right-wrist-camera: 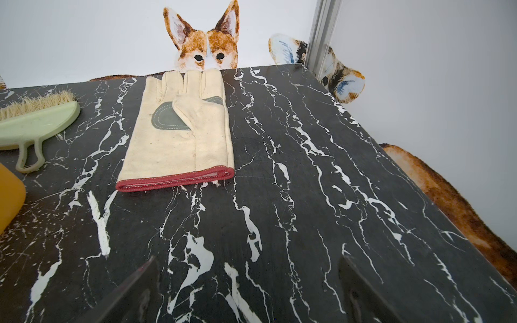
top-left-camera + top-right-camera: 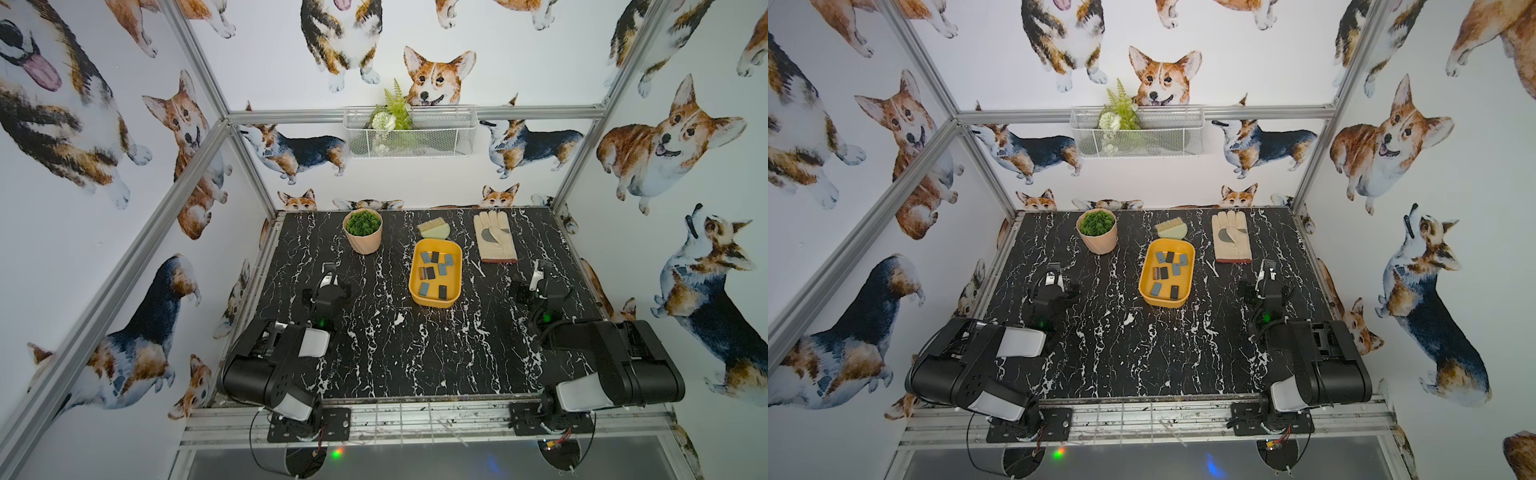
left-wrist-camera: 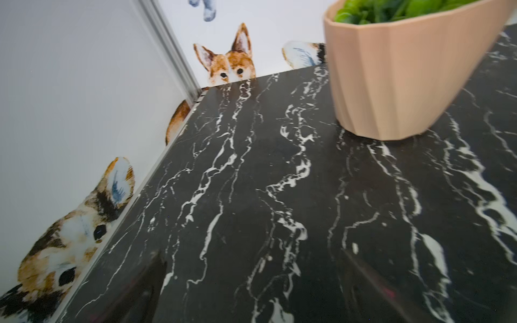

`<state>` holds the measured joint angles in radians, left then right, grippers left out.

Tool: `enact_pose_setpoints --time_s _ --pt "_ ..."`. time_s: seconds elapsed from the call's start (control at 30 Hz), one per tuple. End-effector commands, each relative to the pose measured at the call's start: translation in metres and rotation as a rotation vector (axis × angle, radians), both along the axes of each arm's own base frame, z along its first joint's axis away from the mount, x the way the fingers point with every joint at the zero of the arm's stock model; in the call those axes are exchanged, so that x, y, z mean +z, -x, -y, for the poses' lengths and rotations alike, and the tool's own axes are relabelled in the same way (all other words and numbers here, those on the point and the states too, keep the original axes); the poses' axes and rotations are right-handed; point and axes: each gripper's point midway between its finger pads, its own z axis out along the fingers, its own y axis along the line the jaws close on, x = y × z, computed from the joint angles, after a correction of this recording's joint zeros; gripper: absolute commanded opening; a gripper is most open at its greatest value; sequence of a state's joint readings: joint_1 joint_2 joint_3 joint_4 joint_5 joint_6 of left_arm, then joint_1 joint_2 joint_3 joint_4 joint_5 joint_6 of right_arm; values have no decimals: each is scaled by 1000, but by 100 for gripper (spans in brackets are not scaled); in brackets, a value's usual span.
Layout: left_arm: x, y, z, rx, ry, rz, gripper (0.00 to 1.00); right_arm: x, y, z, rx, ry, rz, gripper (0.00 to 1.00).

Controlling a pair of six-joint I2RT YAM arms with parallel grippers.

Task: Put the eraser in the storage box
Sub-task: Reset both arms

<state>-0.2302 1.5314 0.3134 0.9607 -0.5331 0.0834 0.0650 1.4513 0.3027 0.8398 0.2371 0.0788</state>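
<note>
The storage box point(image 2: 432, 301) point(image 2: 1161, 301) is a shallow mustard-yellow tub on the black marble table, right of the middle. Several small blue-grey and black erasers point(image 2: 424, 289) point(image 2: 1156, 289) lie inside it. My left gripper point(image 2: 329, 269) point(image 2: 1054, 270) hovers left of the box, open and empty. In its blurred wrist view the left gripper point(image 3: 254, 279) shows only bare table between its fingers. My right gripper point(image 2: 540, 267) point(image 2: 1268, 267) is open and empty to the right of the box. The right wrist view shows the right gripper point(image 1: 249, 270) over bare table, with a corner of the box point(image 1: 8, 195) at the edge.
A pink plant pot point(image 2: 362, 232) point(image 3: 405, 84) stands at the back left. A pale green hand brush point(image 2: 433, 229) point(image 1: 36, 123) lies behind the box. A cream work glove point(image 2: 494, 237) point(image 1: 179, 139) lies at the back right. A white wire basket point(image 2: 409, 131) hangs on the back wall.
</note>
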Motion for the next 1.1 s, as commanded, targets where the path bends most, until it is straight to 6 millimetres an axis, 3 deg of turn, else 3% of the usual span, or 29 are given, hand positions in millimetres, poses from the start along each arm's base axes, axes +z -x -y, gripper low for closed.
enact_pose_setpoints --time_s 0.0,0.23,1.07 --pt "21 -5 1 -11 59 116 96 8 -4 1 -3 6 32 99" --pt "4 -13 3 -45 92 46 100 8 -4 1 -3 7 32 100" --pt "2 -19 -2 -39 105 39 100 8 -6 0 4 -1 27 100"
